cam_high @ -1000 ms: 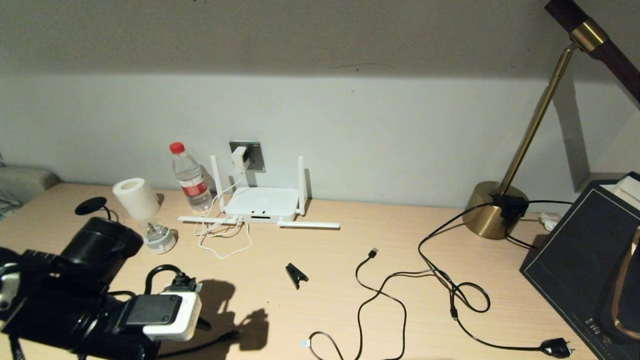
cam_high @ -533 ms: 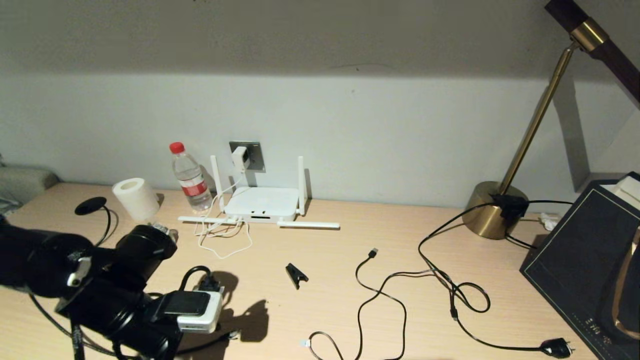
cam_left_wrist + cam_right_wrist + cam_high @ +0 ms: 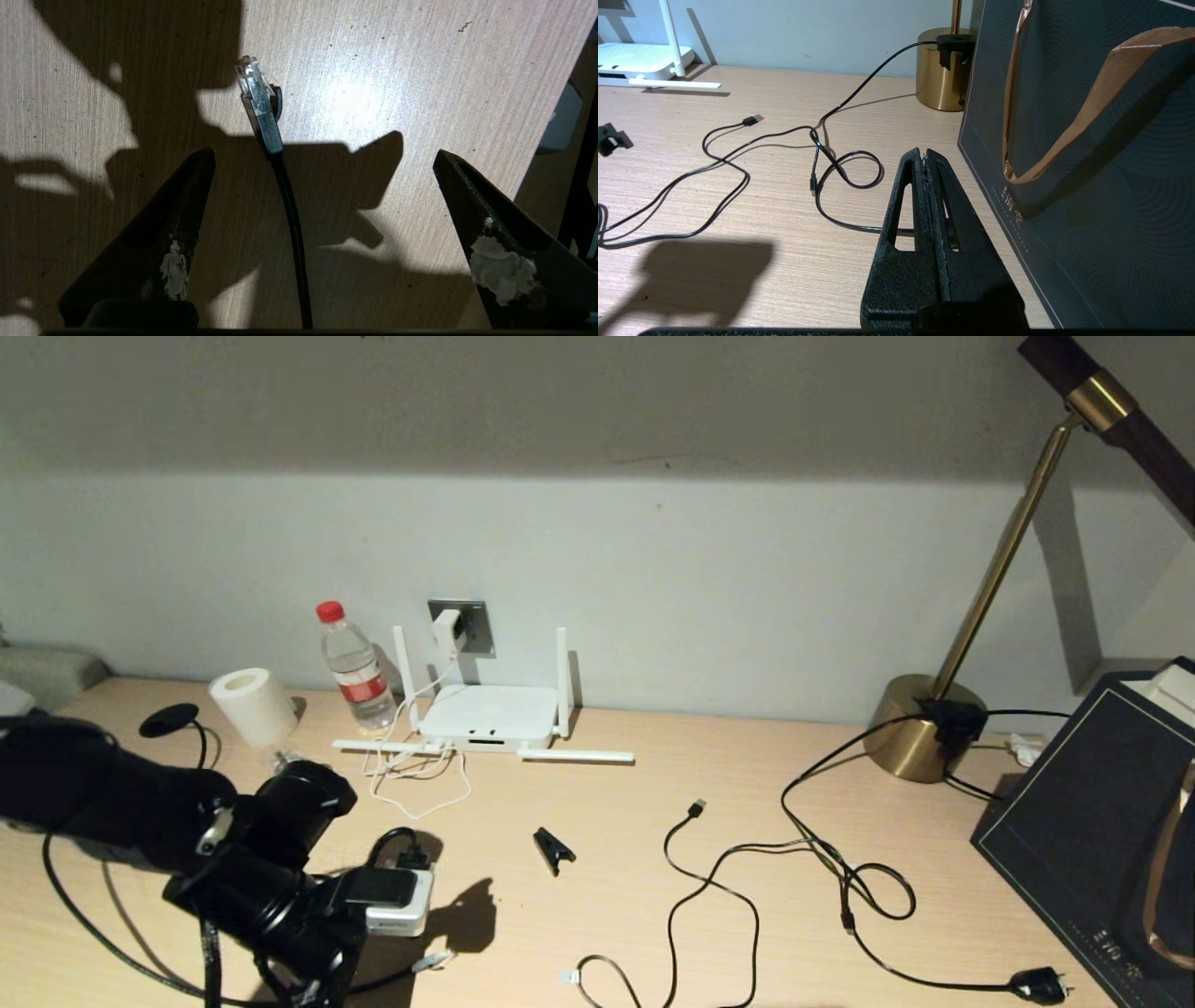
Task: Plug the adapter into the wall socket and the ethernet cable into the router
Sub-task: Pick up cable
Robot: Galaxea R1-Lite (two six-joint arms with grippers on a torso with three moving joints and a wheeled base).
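**Left hand spread over ethernet plug, adapter in socket**

Nearest you, the left hand (image 3: 322, 161) hangs low over the front-left of the worktop (image 3: 635, 859) w/ fingers spread wide, gripping nothing. In the left wrist view the ethernet cable (image 3: 289, 219) runs between the two fingers, apart from both, lying flat on the wood; its clear connector sits just past the fingertips. In the head view you see that connector (image 3: 434, 959) poking out beside the arm.

The right hand (image 3: 924, 156) is parked at the right, fingers pressed together, holding nothing, next to a dark paper bag (image 3: 1087, 140).

Mid-worktop: small black clip (image 3: 553, 848), thin USB cable (image 3: 695, 807), lamp cord (image 3: 878, 887) w/ its loop.

Further back, the router (image 3: 487, 714) lies flat by the wall, two antennas up, two lying on the wood. Behind it, the adapter (image 3: 448, 630) sits in the wall socket (image 3: 476, 621), its white cord dropping to the router's left side. Bottle (image 3: 355, 667) and tissue roll (image 3: 252, 707) stand left of the router.
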